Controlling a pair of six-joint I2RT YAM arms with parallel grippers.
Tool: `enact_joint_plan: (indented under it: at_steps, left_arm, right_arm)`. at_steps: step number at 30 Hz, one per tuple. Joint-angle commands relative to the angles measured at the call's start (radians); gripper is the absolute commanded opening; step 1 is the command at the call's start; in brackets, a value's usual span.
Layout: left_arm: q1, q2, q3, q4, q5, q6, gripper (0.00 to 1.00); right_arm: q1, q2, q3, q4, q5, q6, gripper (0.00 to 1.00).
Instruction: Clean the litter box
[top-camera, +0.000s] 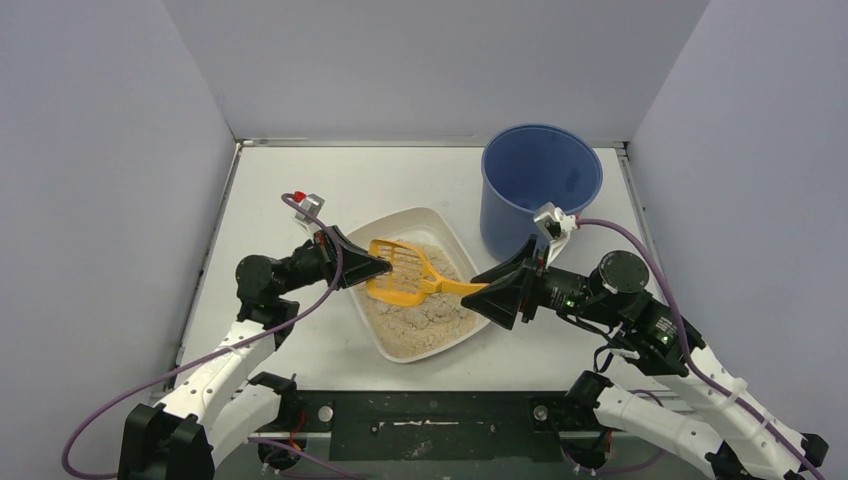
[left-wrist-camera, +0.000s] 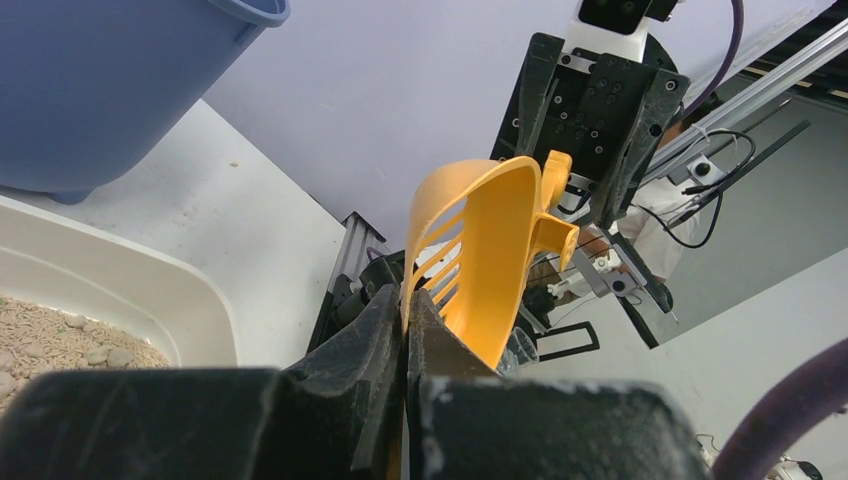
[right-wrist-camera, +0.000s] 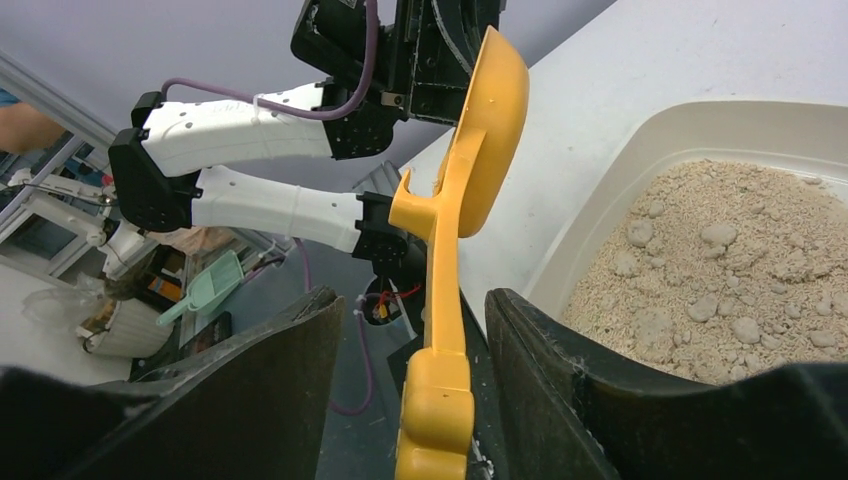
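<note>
White counter (top-camera: 300, 180) holds the litter box (top-camera: 425, 222) mid-surface, beside the blue bucket (top-camera: 540, 185). My left hand (top-camera: 385, 267) is clamped on the rim of the scoop (top-camera: 405, 275); my right hand (top-camera: 478, 292) is spread apart around its handle.

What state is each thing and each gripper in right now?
litter box: on the table, holding sandy litter with clumps in it.
scoop: held above the litter box, looks empty.
bucket: upright, open, nothing seen inside.
left gripper: shut on the scoop's front rim.
right gripper: open, scoop handle between its fingers.
</note>
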Motion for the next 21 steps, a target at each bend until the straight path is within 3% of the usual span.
enact_joint_plan:
  at_steps: [1,13,21]
  left_arm:
    - [0.003,-0.014,0.041,0.029,0.000,0.019,0.00]
    - [0.004,-0.014,0.038,0.021,-0.021,0.022,0.00]
    - [0.005,-0.013,0.035,0.008,-0.032,0.031,0.00]
  right_arm:
    - [-0.006,0.010,0.044,-0.003,-0.012,0.001,0.53]
    - [-0.005,0.004,0.032,-0.019,-0.004,0.007,0.43]
    - [-0.006,0.010,0.036,-0.017,-0.011,0.008,0.19]
